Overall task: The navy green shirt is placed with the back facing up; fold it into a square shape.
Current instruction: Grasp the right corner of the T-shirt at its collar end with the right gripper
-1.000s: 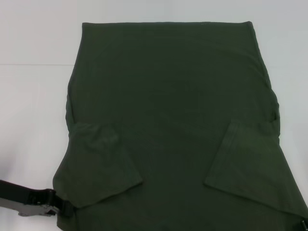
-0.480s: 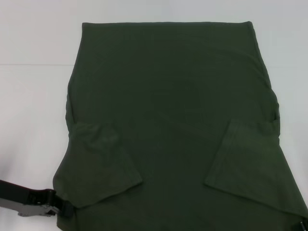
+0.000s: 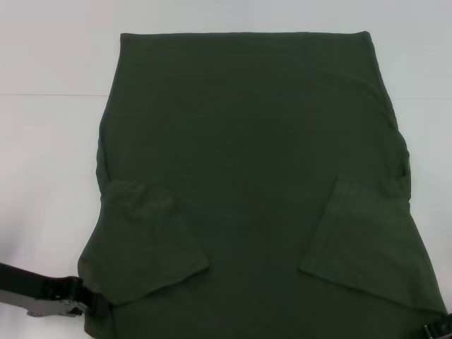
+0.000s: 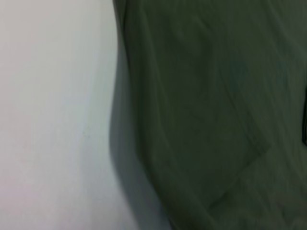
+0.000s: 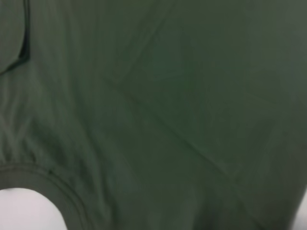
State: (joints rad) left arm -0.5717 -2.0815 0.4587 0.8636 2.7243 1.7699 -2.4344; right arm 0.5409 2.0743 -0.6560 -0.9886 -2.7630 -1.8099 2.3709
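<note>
Shirt [image 3: 247,162] flat on table [image 3: 49,141], sleeves tucked in.
Left gripper [image 3: 95,305] n right gripper [image 3: 439,326] at near corners, grip state can't tell; right one crept in since b4.

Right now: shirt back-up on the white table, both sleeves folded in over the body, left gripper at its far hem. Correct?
Not quite. The left gripper is at the shirt's near corner, not its far hem, as the head view shows. The rest holds: both sleeves are folded in and the table is white.
</note>
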